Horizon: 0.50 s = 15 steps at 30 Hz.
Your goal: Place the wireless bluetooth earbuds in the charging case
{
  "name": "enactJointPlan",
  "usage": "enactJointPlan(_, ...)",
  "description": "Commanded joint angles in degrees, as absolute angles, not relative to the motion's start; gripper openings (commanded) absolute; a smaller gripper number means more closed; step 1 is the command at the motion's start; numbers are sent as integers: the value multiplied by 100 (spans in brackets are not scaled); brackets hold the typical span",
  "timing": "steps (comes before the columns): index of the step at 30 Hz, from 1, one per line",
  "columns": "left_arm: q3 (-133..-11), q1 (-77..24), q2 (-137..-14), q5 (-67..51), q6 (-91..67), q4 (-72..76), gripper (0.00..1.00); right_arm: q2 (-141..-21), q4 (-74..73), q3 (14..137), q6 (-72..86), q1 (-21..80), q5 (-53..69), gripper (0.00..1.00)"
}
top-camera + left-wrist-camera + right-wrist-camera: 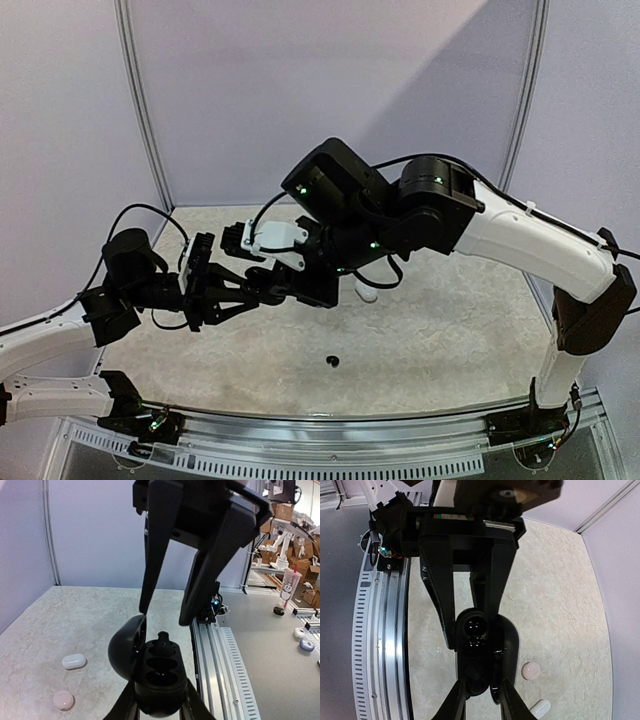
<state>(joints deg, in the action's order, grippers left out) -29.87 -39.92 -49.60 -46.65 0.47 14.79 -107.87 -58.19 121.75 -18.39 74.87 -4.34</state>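
Note:
The black charging case is held above the table with its lid swung open to one side. My left gripper is shut on its lower end. A black earbud sits in the socket farthest from the left fingers. My right gripper comes down from above, open. One of its tips is at the lid's edge and the other is beside the case body, neither pinching the earbud. In the right wrist view my right gripper straddles the case. Another black earbud lies on the table in front.
A white case and a round pink case lie on the pale table beyond the arms, also visible as the pink case and the white case. A metal rail runs along the table's near edge. Purple walls enclose the back.

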Motion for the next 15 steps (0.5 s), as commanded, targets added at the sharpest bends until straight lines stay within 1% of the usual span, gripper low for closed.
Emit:
enactJointPlan(1,-2848,-4029,-4951,-4529,-547,1798,0,-10177,-5189,11720,-1567,7290,-309,25)
enactJointPlan(9,-2713,-3753,-4961,-4168,-1226,1991,0,-9663,-4519,11179,-1174,7086,263,28)
enactJointPlan(12,-2675,-3640,-4893,-4042,-1333,1983,0,-9374,-4094,10536,-685,6734,316,29)
enactJointPlan(15,-2634,-3499,-4775,-3877,-1374,1874,0,-9185,-3844,9790,152,6403,189,35)
